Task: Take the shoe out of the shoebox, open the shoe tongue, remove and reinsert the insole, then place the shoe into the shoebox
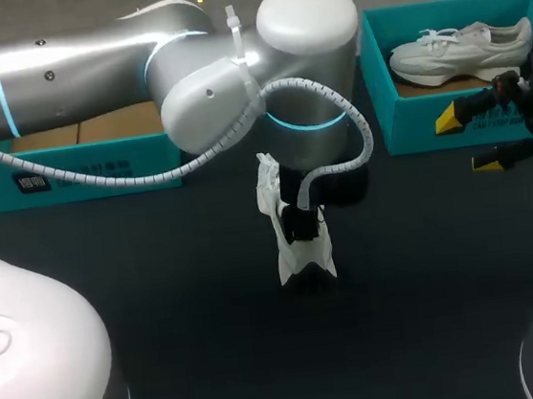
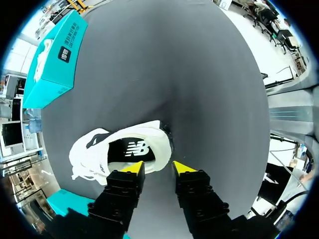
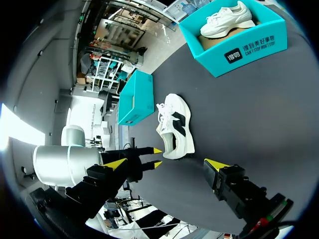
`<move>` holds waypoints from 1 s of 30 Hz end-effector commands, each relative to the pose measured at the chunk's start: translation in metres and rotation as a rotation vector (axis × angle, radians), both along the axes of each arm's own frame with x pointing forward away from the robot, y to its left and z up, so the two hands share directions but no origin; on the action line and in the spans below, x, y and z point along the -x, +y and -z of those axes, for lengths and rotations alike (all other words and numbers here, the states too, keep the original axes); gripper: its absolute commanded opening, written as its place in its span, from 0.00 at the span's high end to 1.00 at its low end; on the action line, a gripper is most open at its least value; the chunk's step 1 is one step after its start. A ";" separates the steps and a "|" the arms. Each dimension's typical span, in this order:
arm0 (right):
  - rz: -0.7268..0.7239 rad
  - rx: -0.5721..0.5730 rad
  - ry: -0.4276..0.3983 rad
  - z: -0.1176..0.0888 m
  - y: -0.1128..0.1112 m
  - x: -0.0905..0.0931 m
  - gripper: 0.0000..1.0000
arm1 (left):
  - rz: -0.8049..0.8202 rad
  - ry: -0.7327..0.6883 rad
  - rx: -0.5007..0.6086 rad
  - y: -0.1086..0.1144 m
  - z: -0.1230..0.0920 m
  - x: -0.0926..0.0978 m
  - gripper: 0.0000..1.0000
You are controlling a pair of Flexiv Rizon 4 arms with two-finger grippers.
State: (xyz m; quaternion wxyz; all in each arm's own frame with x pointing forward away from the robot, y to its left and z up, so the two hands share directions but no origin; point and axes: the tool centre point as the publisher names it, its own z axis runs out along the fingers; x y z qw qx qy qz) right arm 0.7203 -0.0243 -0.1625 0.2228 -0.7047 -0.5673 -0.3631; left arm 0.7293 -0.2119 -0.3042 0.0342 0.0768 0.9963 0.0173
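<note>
Mid-table, my left gripper (image 2: 158, 168) hangs open and empty beside the shoe (image 2: 122, 152), so closing off-centre could shove it sideways; right gripper (image 3: 167, 163) also wide open, empty.

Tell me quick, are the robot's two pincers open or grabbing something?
Left pincer: open, holding nothing; the white sneaker lies just ahead of it.
Right pincer: open, holding nothing.

The right gripper (image 3: 165, 163) stands wide open over the dark table (image 3: 239, 114). Just ahead of it rests a white-and-black shoe (image 3: 174, 127), with the left gripper (image 3: 157, 156) close beside the shoe's near end. Farther off are a teal shoebox (image 3: 249, 47) holding a second white shoe (image 3: 227, 21), and another teal box (image 3: 134, 97).
</note>
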 end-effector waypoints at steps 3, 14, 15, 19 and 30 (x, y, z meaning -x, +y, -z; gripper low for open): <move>0.003 0.002 0.000 0.000 0.000 0.001 0.00 | -0.022 -0.006 -0.007 -0.004 0.017 0.006 0.00; 0.003 0.002 0.000 0.000 0.000 0.001 0.00 | -0.068 -0.037 0.026 -0.003 0.046 0.009 0.00; 0.003 0.002 0.000 0.000 0.000 0.001 0.00 | -0.067 -0.031 0.032 -0.004 0.048 0.008 0.00; 0.003 0.002 0.000 0.000 0.000 0.001 0.00 | -0.093 -0.058 0.038 -0.006 0.061 0.006 0.00; 0.003 0.002 0.000 0.000 0.000 0.001 0.00 | -0.116 -0.079 0.053 -0.013 0.084 0.002 0.00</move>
